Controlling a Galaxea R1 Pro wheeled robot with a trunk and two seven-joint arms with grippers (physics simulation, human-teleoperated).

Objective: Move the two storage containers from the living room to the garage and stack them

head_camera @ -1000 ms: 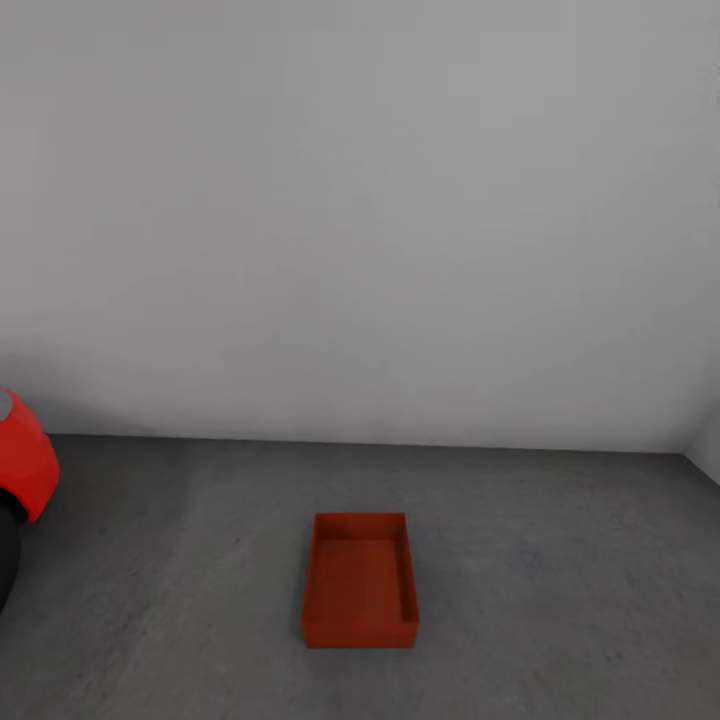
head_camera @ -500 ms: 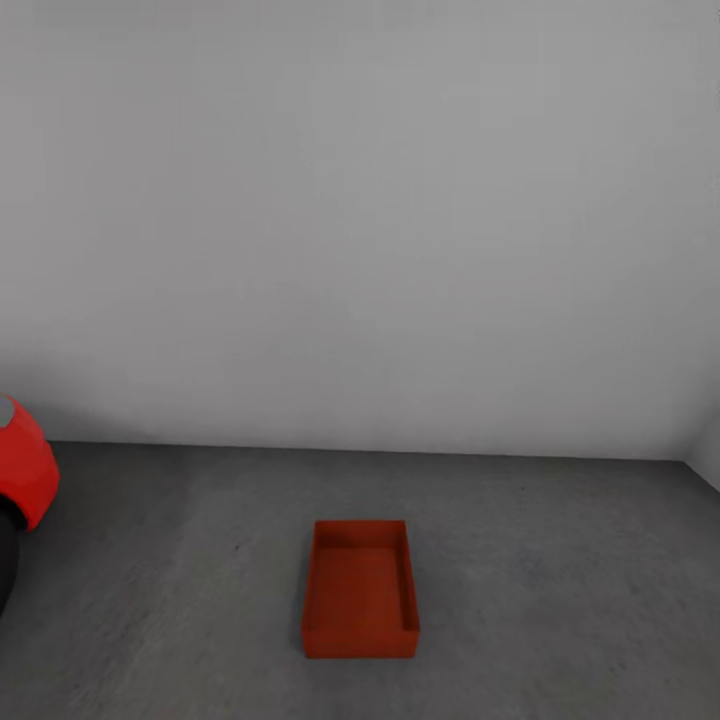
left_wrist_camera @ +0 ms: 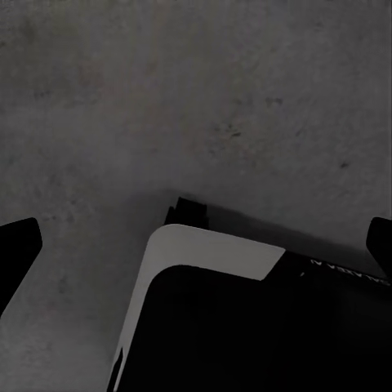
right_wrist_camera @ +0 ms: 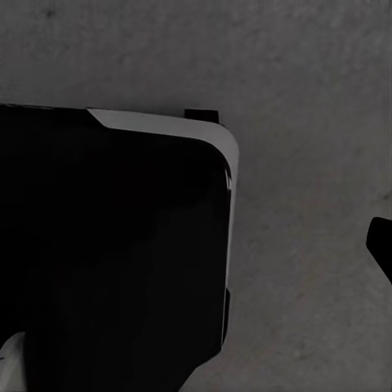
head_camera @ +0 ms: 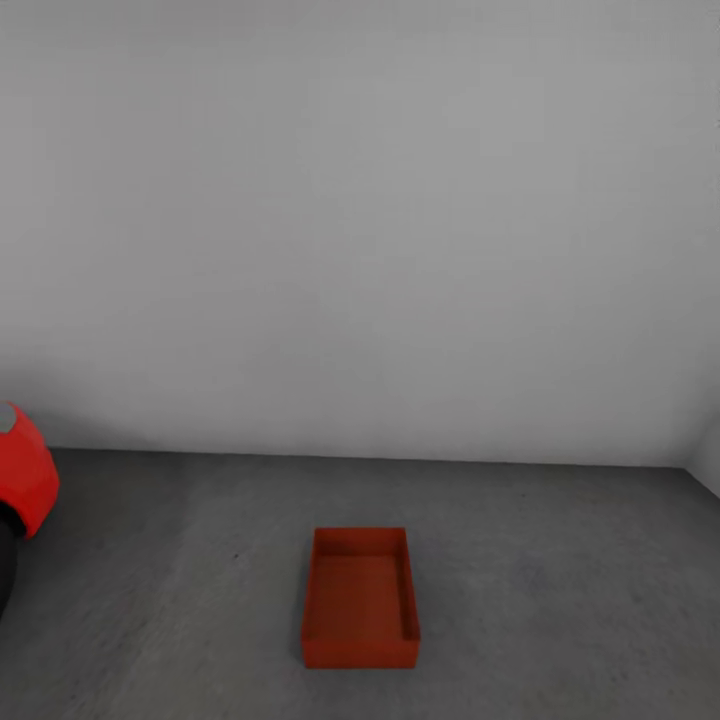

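Observation:
One orange-red storage container (head_camera: 360,598) sits open side up on the dark grey garage floor (head_camera: 560,580), a short way out from the pale grey wall. It is empty. The other container is out of view. In the left wrist view my left gripper (left_wrist_camera: 196,245) hangs over the floor, its dark fingertips (left_wrist_camera: 16,245) spread to both edges of the picture with nothing between them. In the right wrist view one fingertip (right_wrist_camera: 380,245) of my right gripper (right_wrist_camera: 196,245) shows at the picture's edge, also spread wide and holding nothing.
The nose and a tyre of a red car (head_camera: 22,490) stand at the far left. The grey wall (head_camera: 360,250) closes the space ahead, and a corner shows at the far right. My own black and white base (left_wrist_camera: 245,327) lies under both wrists.
The whole head picture has slid down a little, so the camera has moved. The container and the car keep their places on the floor.

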